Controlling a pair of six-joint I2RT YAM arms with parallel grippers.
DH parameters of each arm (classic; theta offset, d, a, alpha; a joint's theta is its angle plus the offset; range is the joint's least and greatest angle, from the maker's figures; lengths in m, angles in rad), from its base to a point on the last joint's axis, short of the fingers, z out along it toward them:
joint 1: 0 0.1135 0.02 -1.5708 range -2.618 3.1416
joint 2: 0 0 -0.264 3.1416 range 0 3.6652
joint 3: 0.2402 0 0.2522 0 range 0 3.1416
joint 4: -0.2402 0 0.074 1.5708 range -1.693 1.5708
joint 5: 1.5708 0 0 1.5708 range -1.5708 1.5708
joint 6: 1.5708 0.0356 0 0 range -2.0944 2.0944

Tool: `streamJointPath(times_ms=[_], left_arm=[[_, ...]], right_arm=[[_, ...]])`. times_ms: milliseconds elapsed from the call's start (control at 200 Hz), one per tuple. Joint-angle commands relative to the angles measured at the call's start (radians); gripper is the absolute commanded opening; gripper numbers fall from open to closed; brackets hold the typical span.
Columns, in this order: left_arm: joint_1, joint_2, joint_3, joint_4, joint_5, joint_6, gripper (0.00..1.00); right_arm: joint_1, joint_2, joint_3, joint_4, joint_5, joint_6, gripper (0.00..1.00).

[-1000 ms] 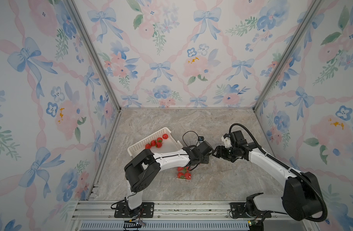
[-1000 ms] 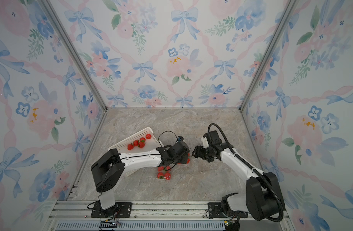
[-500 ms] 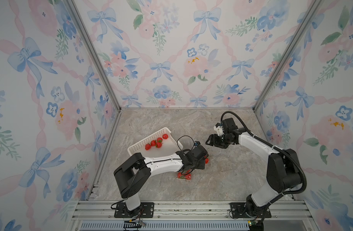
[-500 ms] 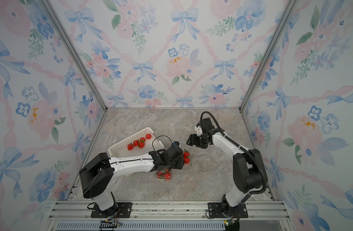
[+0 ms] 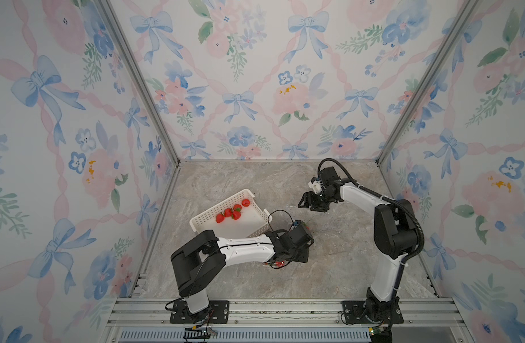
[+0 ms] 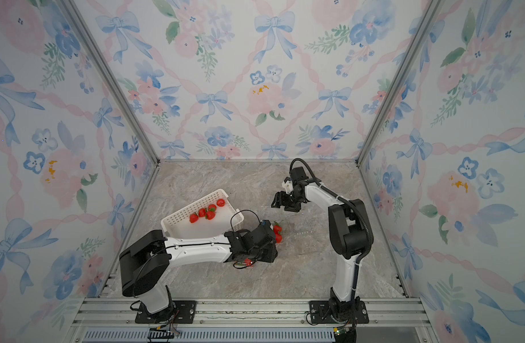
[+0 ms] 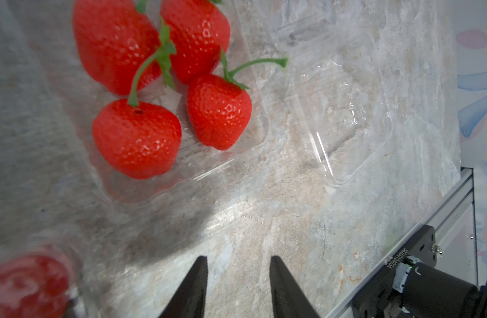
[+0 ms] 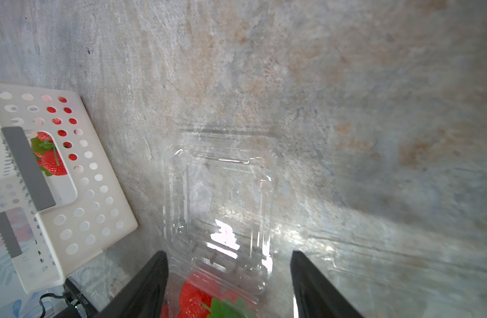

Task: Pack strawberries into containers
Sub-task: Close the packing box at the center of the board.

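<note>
Four red strawberries (image 7: 157, 90) lie in a clear container (image 7: 231, 162); an empty container (image 7: 344, 115) stands beside it. My left gripper (image 7: 238, 258) is open over bare tabletop, short of both, with nothing between its fingers. A third container with a blurred strawberry (image 7: 24, 283) sits beside that gripper. My right gripper (image 8: 228, 253) is open above another view of the empty container (image 8: 217, 192), with packed strawberries (image 8: 194, 300) low between its fingers, untouched. In both top views several strawberries (image 5: 233, 211) (image 6: 206, 212) remain in the white basket.
The white perforated basket (image 5: 202, 219) (image 8: 79, 209) stands at the left middle of the marble table, close behind my left arm (image 5: 243, 252). My right arm (image 5: 359, 196) reaches in from the right. Patterned walls close off three sides.
My right gripper has pulled away from the left one toward the back of the table. My left gripper has drawn back toward the front and narrowed a little, still empty.
</note>
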Motion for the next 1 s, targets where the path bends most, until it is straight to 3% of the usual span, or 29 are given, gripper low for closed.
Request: streamJointPath(times_ms=[0, 795, 995], left_arm=[[0.019, 0.024, -0.01, -0.005, -0.009, -0.017, 0.39], [0.092, 0.096, -0.006, -0.006, -0.014, -0.007, 0.36], [0.114, 0.096, -0.01, -0.006, -0.016, -0.006, 0.36]], right_arm=[[-0.01, 0.031, 0.057, -0.046, -0.023, -0.026, 0.72], [-0.018, 0.223, 0.236, -0.093, -0.041, -0.048, 0.71], [-0.024, 0.237, 0.241, -0.081, -0.052, -0.039, 0.65]])
